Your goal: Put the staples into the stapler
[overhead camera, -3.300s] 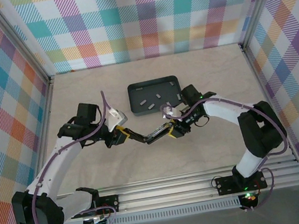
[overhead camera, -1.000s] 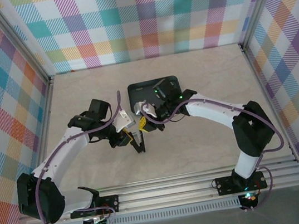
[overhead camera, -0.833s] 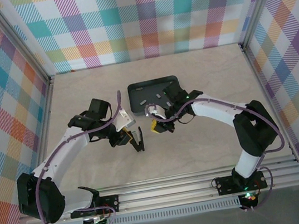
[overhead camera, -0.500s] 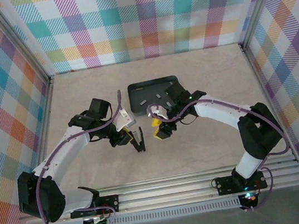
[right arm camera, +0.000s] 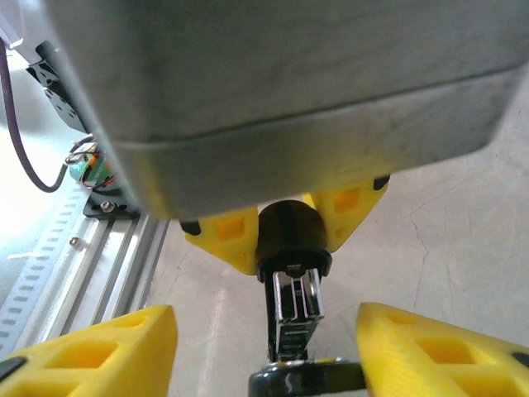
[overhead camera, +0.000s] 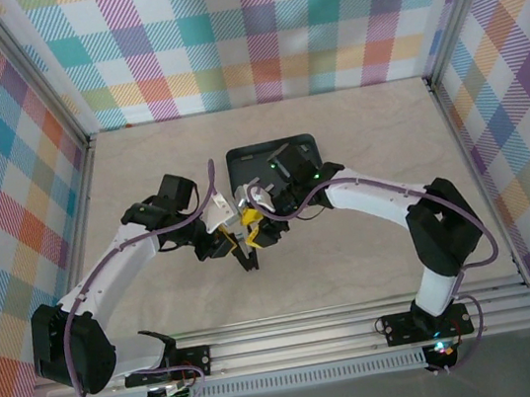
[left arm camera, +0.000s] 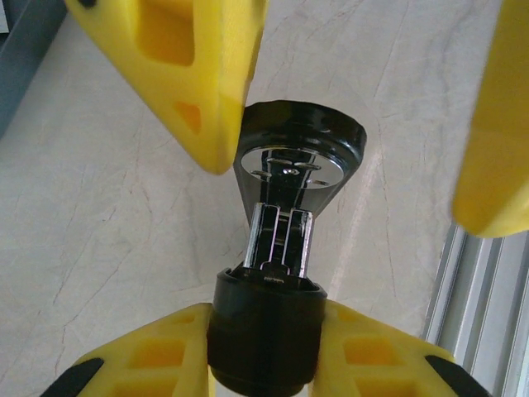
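The black stapler hangs over the table just off the near left corner of the dark grey tray. Its long axis points away from the tray. The left hand is clamped narrow on the stapler's black rear end. From that end the chrome magazine channel runs out to a rounded black base with a chrome plate, the part farthest from the tray.

The right hand reaches over the tray's near edge with its jaws standing apart. One yellow finger sits on each side of the stapler and neither touches it.

Three seconds ago the stapler lay nearly level between both hands. Half a second ago the right hand hung clear of the stapler on the side away from the left arm. It has since swung back across to straddle it. The left hand's grip and place look unchanged over the last second.

The staples are in the tray as small silver-grey strips. The right arm crosses above it and hides most of the tray floor.
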You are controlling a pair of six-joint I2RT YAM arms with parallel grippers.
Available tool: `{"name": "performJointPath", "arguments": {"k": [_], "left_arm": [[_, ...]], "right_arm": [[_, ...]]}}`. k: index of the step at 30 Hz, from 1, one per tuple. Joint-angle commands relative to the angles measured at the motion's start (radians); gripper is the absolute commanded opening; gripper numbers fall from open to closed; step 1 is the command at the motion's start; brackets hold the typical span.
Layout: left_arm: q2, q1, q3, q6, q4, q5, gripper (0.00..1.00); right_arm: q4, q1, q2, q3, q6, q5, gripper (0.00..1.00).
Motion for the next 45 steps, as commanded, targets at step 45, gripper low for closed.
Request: {"name": "performJointPath", "arguments": {"k": [45], "left_arm": [[-0.046, -0.003, 0.022, -0.035, 0.081, 0.052, 0.0]], "right_arm": [[-0.308, -0.027, 0.068, -0.085, -0.272, 0.377, 0.18]]}}
